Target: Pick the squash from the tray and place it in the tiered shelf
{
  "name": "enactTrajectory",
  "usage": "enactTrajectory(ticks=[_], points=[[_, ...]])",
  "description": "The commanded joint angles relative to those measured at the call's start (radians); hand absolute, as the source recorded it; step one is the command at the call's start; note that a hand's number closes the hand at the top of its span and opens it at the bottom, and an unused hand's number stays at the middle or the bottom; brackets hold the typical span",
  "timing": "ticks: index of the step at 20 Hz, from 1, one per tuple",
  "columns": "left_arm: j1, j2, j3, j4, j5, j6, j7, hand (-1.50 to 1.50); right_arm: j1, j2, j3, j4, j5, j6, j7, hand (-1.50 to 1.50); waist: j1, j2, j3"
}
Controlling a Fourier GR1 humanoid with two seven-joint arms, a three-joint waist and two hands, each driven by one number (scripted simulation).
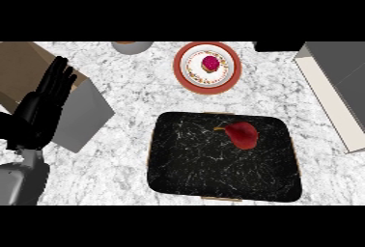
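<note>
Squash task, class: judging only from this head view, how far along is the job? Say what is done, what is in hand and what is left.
Done: nothing visible; the red squash lies on the black tray.
In hand: nothing; the left hand rests open at the left edge, and no right hand shows.
Left: grasping the squash, lifting it and placing it in the grey shelf at the right.
</note>
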Motion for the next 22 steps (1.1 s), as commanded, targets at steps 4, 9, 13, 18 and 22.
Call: enactTrajectory(ticks=[4,9,13,18,22], points=[[0.030,-0.042,-0.029,0.052,-0.017,0.017,0.066,0.00,0.060,-0.010,-0.046,0.056,-0.029,-0.016,-0.088,1.50,-0.003,0.014,-0.015],[0.035,-0.051,-0.026,0.071,-0.034,0.011,0.030,0.00,0.034,-0.049,-0.124,0.192,0.012,-0.108,-0.067,-1.50,0.000,0.018,-0.015],[-0.009,-0.018,0.004,0.056,-0.005,-0.016,0.090,0.00,-0.019,-0.060,-0.117,0.344,0.040,-0.237,-0.229,-1.50,0.016,0.020,-0.014],[-0.024,-0.049,0.002,0.100,-0.029,-0.002,0.044,0.00,-0.068,-0.094,-0.183,0.479,-0.019,-0.327,-0.390,-1.50,0.012,0.021,-0.014],[0.022,-0.062,-0.008,0.089,-0.042,-0.011,0.021,0.00,-0.062,-0.123,-0.220,0.469,-0.083,-0.304,-0.423,-1.50,0.005,0.016,-0.015]])
